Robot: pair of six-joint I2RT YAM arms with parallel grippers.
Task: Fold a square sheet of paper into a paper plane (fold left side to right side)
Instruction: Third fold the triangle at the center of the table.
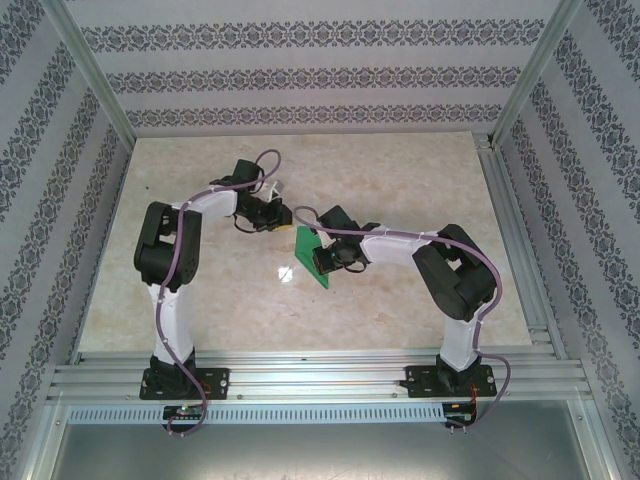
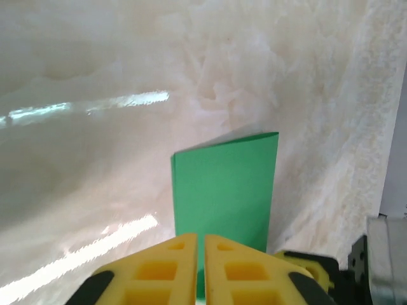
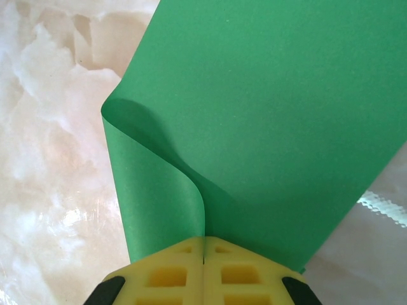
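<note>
While the right gripper (image 3: 203, 246) is clamped tight on the paper (image 3: 267, 114), pinching a curled-over layer against the one below, the fold is a soft loop and not a crease; the paper lies mid-table (image 1: 420, 180), partly lifted; the left gripper (image 2: 199, 246) is all but closed and moves empty in the air by the paper's far left corner; to do this well, line the edges up first, then press the loop flat along its length, one pinch held firm so nothing slips.
</note>
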